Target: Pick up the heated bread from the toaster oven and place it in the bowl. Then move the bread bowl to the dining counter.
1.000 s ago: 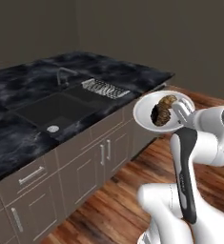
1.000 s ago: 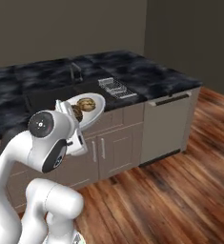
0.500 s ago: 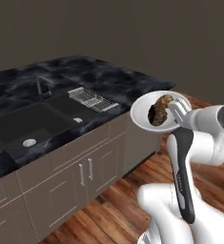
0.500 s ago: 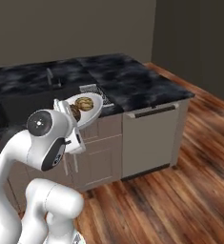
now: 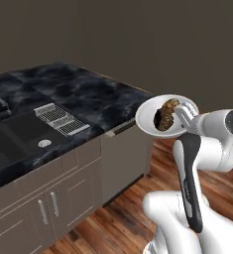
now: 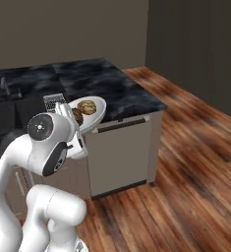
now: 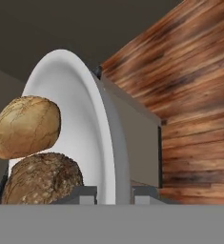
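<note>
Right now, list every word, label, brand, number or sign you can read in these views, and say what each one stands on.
None: no view carries readable text.
The bowl in the gripper is plain white.
The heated bread and the darker lump bear no marks.
The dining counter, its cabinet fronts and the wire rack show no lettering.
The white arm shows no brand.

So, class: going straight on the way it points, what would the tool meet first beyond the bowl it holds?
Probably the grey panel below the dining counter, seen just behind the bowl rim; depth is unclear, though.
</note>
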Tool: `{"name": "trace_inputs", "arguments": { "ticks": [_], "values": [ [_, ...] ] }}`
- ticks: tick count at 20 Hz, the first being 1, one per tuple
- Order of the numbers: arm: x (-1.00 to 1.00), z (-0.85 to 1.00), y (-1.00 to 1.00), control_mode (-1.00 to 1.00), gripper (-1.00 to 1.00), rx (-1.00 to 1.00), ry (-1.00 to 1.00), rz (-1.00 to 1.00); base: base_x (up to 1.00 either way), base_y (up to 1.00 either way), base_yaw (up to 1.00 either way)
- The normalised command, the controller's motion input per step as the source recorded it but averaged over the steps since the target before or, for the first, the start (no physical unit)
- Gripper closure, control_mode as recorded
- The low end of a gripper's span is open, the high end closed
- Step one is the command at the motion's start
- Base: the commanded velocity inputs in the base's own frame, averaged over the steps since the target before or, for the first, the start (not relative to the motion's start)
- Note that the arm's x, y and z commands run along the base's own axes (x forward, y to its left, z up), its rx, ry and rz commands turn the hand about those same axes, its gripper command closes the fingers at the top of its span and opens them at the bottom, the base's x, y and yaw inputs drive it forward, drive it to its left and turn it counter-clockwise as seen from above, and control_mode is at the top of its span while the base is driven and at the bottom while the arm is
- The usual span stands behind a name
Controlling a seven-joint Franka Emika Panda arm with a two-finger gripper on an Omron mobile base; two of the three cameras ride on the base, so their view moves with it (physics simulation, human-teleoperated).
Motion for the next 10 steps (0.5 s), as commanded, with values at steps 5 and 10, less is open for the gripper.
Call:
{"name": "trace_inputs", "arguments": {
  "ticks": [5, 10],
  "values": [
    [0.0, 0.0, 0.0, 1.0, 1.0, 0.0, 0.0, 0.0, 1.0, -1.0, 0.07],
    [0.0, 0.0, 0.0, 1.0, 1.0, 0.0, 0.0, 0.0, 1.0, -1.0, 0.19]
  ]
}}
